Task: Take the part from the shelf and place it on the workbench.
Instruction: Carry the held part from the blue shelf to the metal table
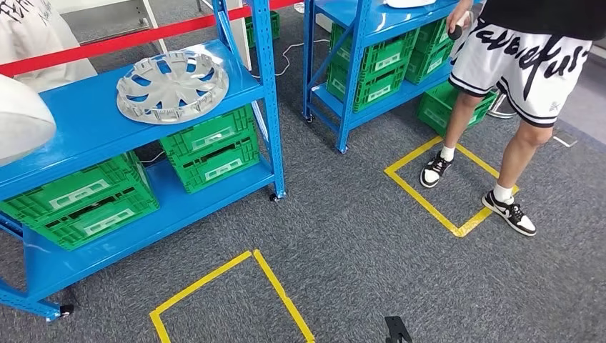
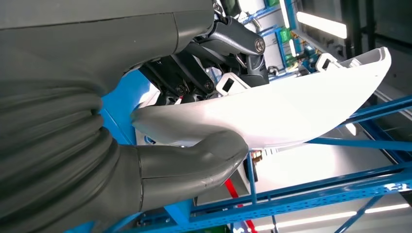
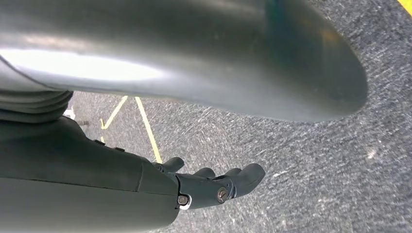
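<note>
While my left hand (image 2: 194,145) grips a white part (image 2: 291,107), thumb under it and fingers above, I see that part at the head view's left edge (image 1: 21,118) beside the blue shelf (image 1: 93,136). My right hand (image 3: 214,187) hangs over grey carpet (image 3: 316,160), fingers curled, holding nothing.

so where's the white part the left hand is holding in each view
Head view: the white part bulges in at the left edge, in front of the blue shelf.
Left wrist view: it spans the middle, gripped by the left hand between thumb and dark fingers.
Right wrist view: not in it.
Shared landmark: the blue shelf, behind the part in head and left wrist views.
</note>
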Motion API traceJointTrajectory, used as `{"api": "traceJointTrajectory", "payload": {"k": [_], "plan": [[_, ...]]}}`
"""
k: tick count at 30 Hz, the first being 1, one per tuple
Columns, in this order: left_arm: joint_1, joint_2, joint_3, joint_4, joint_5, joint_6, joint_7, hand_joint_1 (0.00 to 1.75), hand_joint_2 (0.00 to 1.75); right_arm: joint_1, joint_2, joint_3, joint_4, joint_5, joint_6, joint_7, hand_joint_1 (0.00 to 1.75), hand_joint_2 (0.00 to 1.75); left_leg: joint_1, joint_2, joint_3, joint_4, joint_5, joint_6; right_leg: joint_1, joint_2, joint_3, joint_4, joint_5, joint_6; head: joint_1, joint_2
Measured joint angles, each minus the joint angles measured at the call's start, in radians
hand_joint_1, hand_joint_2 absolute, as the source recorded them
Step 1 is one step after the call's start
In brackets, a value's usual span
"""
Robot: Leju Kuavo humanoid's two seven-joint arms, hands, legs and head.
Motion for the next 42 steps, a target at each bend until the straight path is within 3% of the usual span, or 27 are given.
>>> {"api": "traceJointTrajectory", "payload": {"k": [2, 4, 6, 8, 9, 10, 11, 13, 15, 16, 17, 19, 20, 21, 23, 24, 25, 26, 28, 30, 32, 34, 35, 37, 39, 40, 42], "plan": [[0.007, 0.012, 0.005, -0.009, 0.002, 0.002, -0.002, 1.75, 1.75, 0.001, 0.000, 0.000, 0.000, 0.002, 0.002, -0.001, 0.00, 0.00, -0.001, 0.000, -0.006, 0.001, 0.016, -0.012, 0.004, 0.000, 0.017, -0.040, -0.012, -0.012, 0.001, 0.000], [0.022, 0.022, 0.009, -0.014, 0.004, 0.002, -0.002, 1.75, 1.75, 0.003, 0.000, 0.000, 0.000, 0.004, 0.002, -0.002, 0.00, 0.00, 0.002, -0.002, -0.012, 0.004, 0.013, -0.025, 0.001, -0.004, 0.004, -0.042, 0.006, -0.027, 0.001, 0.000], [0.037, 0.033, 0.013, -0.017, 0.004, 0.003, -0.002, 1.75, 1.75, 0.002, 0.000, 0.001, 0.000, 0.006, 0.002, -0.004, 0.00, 0.00, 0.006, -0.004, -0.034, 0.059, -0.058, -0.036, -0.002, -0.008, -0.019, -0.046, 0.030, -0.041, -0.002, 0.000], [0.046, 0.040, 0.017, -0.017, 0.005, 0.003, -0.001, 1.75, 1.75, 0.002, 0.000, 0.001, 0.000, 0.006, 0.001, -0.004, 0.00, 0.00, 0.008, -0.005, -0.063, 0.177, -0.153, -0.045, -0.001, -0.008, -0.049, -0.046, 0.055, -0.044, -0.004, 0.000], [0.050, 0.041, 0.018, -0.017, 0.005, 0.004, -0.002, 1.75, 1.75, 0.002, 0.000, 0.001, 0.000, 0.006, 0.001, -0.004, 0.00, 0.00, 0.009, -0.005, -0.069, 0.232, -0.174, -0.048, -0.001, -0.009, -0.065, -0.045, 0.068, -0.044, -0.004, 0.000], [0.055, 0.042, 0.019, -0.017, 0.005, 0.004, -0.002, 1.75, 1.75, 0.003, 0.000, 0.001, 0.000, 0.005, 0.001, -0.004, 0.00, 0.00, 0.010, -0.005, -0.063, 0.265, -0.171, -0.050, -0.001, -0.009, -0.081, -0.044, 0.081, -0.042, -0.004, 0.000], [0.059, 0.043, 0.019, -0.017, 0.005, 0.004, -0.002, 1.75, 1.75, 0.003, 0.000, 0.001, 0.000, 0.005, 0.001, -0.004, 0.00, 0.00, 0.010, -0.005, -0.043, 0.265, -0.149, -0.050, -0.001, -0.010, -0.098, -0.044, 0.093, -0.041, -0.004, 0.000], [0.061, 0.047, 0.020, -0.018, 0.005, 0.005, -0.003, 1.75, 1.75, 0.002, 0.000, 0.001, 0.000, 0.004, 0.001, -0.004, 0.00, 0.00, 0.011, -0.005, 0.047, 0.171, -0.108, -0.046, -0.001, -0.010, -0.126, -0.043, 0.117, -0.035, -0.003, 0.000], [0.060, 0.053, 0.022, -0.021, 0.005, 0.006, -0.006, 1.75, 1.75, 0.002, 0.001, 0.001, 0.000, 0.003, 0.001, -0.007, 0.00, 0.00, 0.007, -0.006, 0.149, 0.029, -0.125, -0.036, 0.000, -0.009, -0.143, -0.043, 0.141, -0.025, -0.002, 0.000], [0.059, 0.056, 0.024, -0.023, 0.005, 0.007, -0.007, 1.75, 1.75, 0.002, 0.001, 0.001, 0.000, 0.003, 0.001, -0.009, 0.00, 0.00, 0.004, -0.007, 0.175, -0.015, -0.140, -0.030, 0.000, -0.009, -0.145, -0.046, 0.152, -0.019, -0.002, 0.000], [0.059, 0.059, 0.026, -0.024, 0.005, 0.009, -0.009, 1.75, 1.75, 0.003, 0.001, 0.001, 0.000, 0.003, 0.001, -0.012, 0.00, 0.00, 0.000, -0.008, 0.180, -0.035, -0.143, -0.022, 0.000, -0.008, -0.147, -0.052, 0.165, -0.012, -0.002, 0.000], [0.060, 0.063, 0.029, -0.023, 0.006, 0.012, -0.012, 1.75, 1.75, 0.005, 0.001, 0.001, 0.000, 0.004, 0.000, -0.015, 0.00, 0.00, 0.002, -0.006, 0.162, -0.036, -0.122, -0.004, -0.002, -0.007, -0.153, -0.057, 0.170, 0.001, -0.006, 0.000], [0.061, 0.065, 0.029, -0.023, 0.007, 0.013, -0.014, 1.75, 1.75, 0.006, 0.001, 0.001, 0.000, 0.004, 0.001, -0.016, 0.00, 0.00, 0.004, -0.005, 0.152, -0.038, -0.109, 0.005, -0.002, -0.007, -0.161, -0.043, 0.146, 0.006, -0.006, 0.000], [0.063, 0.066, 0.029, -0.022, 0.008, 0.013, -0.015, 1.75, 1.75, 0.007, 0.001, 0.001, 0.000, 0.005, 0.002, -0.016, 0.00, 0.00, 0.006, -0.003, 0.140, -0.039, -0.094, 0.013, -0.002, -0.006, -0.174, -0.009, 0.102, 0.011, -0.006, 0.000], [0.066, 0.070, 0.030, -0.023, 0.012, 0.013, -0.018, 1.75, 1.75, 0.007, 0.001, 0.001, 0.000, 0.005, 0.003, -0.016, 0.00, 0.00, 0.005, -0.003, 0.108, -0.038, -0.068, 0.021, -0.002, -0.006, -0.204, 0.112, -0.006, 0.016, -0.004, 0.000], [0.068, 0.073, 0.031, -0.023, 0.014, 0.013, -0.019, 1.75, 1.75, 0.007, 0.001, 0.001, 0.000, 0.006, 0.004, -0.017, 0.00, 0.00, 0.004, -0.003, 0.090, -0.035, -0.054, 0.022, -0.001, -0.006, -0.213, 0.177, -0.036, 0.017, -0.004, 0.000], [0.071, 0.077, 0.032, -0.023, 0.016, 0.013, -0.019, 1.75, 1.75, 0.006, 0.001, 0.001, 0.000, 0.006, 0.005, -0.017, 0.00, 0.00, 0.003, -0.003, 0.071, -0.031, -0.042, 0.021, -0.001, -0.006, -0.212, 0.222, -0.041, 0.017, -0.004, 0.000], [0.075, 0.081, 0.033, -0.023, 0.019, 0.013, -0.019, 1.75, 1.75, 0.006, 0.001, 0.001, 0.000, 0.006, 0.007, -0.018, 0.00, 0.00, 0.003, -0.003, 0.052, -0.027, -0.031, 0.019, 0.000, -0.006, -0.196, 0.237, -0.023, 0.016, -0.004, 0.000], [0.083, 0.091, 0.037, -0.026, 0.025, 0.014, -0.019, 1.75, 1.75, 0.005, 0.000, 0.001, 0.000, 0.008, 0.012, -0.018, 0.00, 0.00, 0.003, -0.003, 0.016, -0.015, -0.011, 0.013, 0.000, -0.006, -0.113, 0.166, 0.020, 0.012, -0.002, 0.000], [0.091, 0.105, 0.043, -0.036, 0.031, 0.016, -0.020, 1.75, 1.75, 0.003, 0.000, 0.001, 0.000, 0.009, 0.015, -0.018, 0.00, 0.00, 0.001, -0.002, -0.008, -0.005, 0.006, 0.003, 0.004, -0.004, -0.010, 0.027, 0.002, 0.003, 0.001, 0.000], [0.098, 0.117, 0.050, -0.046, 0.036, 0.018, -0.020, 1.75, 1.75, 0.002, 0.000, 0.001, 0.000, 0.010, 0.018, -0.018, 0.00, 0.00, -0.001, -0.001, -0.017, -0.004, 0.024, -0.009, 0.008, -0.001, 0.032, -0.047, -0.025, -0.009, 0.003, 0.000], [0.109, 0.124, 0.055, -0.052, 0.038, 0.021, -0.020, 1.75, 1.75, 0.003, 0.001, 0.001, 0.000, 0.011, 0.019, -0.018, 0.00, 0.00, 0.002, -0.001, -0.020, -0.009, 0.034, -0.022, 0.007, -0.004, 0.020, -0.054, -0.009, -0.025, 0.003, 0.000], [0.116, 0.128, 0.057, -0.055, 0.039, 0.022, -0.019, 1.75, 1.75, 0.003, 0.001, 0.001, 0.000, 0.012, 0.019, -0.018, 0.00, 0.00, 0.004, -0.002, -0.027, 0.000, 0.016, -0.028, 0.006, -0.006, 0.011, -0.056, 0.003, -0.034, 0.002, 0.000], [0.129, 0.134, 0.062, -0.060, 0.039, 0.025, -0.018, 1.75, 1.75, 0.003, 0.001, 0.001, 0.000, 0.012, 0.020, -0.018, 0.00, 0.00, 0.007, -0.004, -0.052, 0.073, -0.072, -0.040, 0.004, -0.010, -0.013, -0.059, 0.028, -0.046, -0.001, 0.000], [0.140, 0.137, 0.068, -0.066, 0.039, 0.030, -0.018, 1.75, 1.75, 0.003, 0.001, 0.001, 0.000, 0.013, 0.021, -0.018, 0.00, 0.00, 0.009, -0.005, -0.075, 0.199, -0.158, -0.048, 0.004, -0.011, -0.043, -0.059, 0.053, -0.049, -0.002, 0.000], [0.146, 0.137, 0.070, -0.067, 0.039, 0.032, -0.018, 1.75, 1.75, 0.003, 0.001, 0.001, 0.000, 0.013, 0.022, -0.019, 0.00, 0.00, 0.009, -0.005, -0.075, 0.248, -0.170, -0.050, 0.005, -0.011, -0.058, -0.058, 0.066, -0.048, -0.002, 0.000], [0.158, 0.138, 0.072, -0.072, 0.038, 0.035, -0.017, 1.75, 1.75, 0.003, 0.001, 0.001, 0.000, 0.014, 0.023, -0.021, 0.00, 0.00, 0.009, -0.005, -0.036, 0.259, -0.130, -0.049, 0.005, -0.011, -0.091, -0.055, 0.090, -0.045, -0.002, 0.000]]}}
